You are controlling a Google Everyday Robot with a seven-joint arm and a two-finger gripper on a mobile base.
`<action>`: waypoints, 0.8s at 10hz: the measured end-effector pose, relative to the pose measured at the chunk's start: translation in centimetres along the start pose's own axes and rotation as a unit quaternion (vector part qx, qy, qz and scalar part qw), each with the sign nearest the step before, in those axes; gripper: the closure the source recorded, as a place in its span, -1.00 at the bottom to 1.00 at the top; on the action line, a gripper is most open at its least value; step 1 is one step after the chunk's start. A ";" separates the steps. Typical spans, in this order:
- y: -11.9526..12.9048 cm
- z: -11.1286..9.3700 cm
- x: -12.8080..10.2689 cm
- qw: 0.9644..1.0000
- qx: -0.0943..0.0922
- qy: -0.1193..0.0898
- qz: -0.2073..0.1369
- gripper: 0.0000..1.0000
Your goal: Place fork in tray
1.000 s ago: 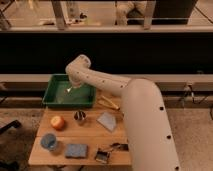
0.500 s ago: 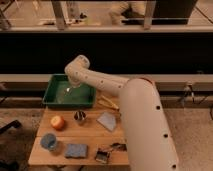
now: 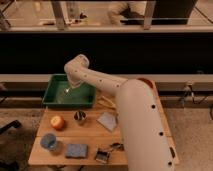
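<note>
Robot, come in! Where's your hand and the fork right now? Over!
Hand above the green tray, at its middle. Fork a small glint at the hand, over the tray floor. Nothing in the way.

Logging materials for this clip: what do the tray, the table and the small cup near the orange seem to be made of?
Tray: likely plastic, with uniform green colour and a soft sheen on its sloping walls. Table: looks like light wood or laminate, pale tan and matte. Small cup: probably metal, grey with a bright rim. The claw is over the tray, near a small bright glint that may be the fork.
</note>
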 end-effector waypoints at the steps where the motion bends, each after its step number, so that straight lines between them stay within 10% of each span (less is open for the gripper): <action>1: -0.1 0.0 -0.1 1.000 0.001 0.000 -0.001 -0.27; 3: 0.0 0.1 0.0 1.000 0.003 0.002 -0.004 -0.59; 8: 0.0 0.0 0.0 1.000 0.010 0.009 -0.004 -0.60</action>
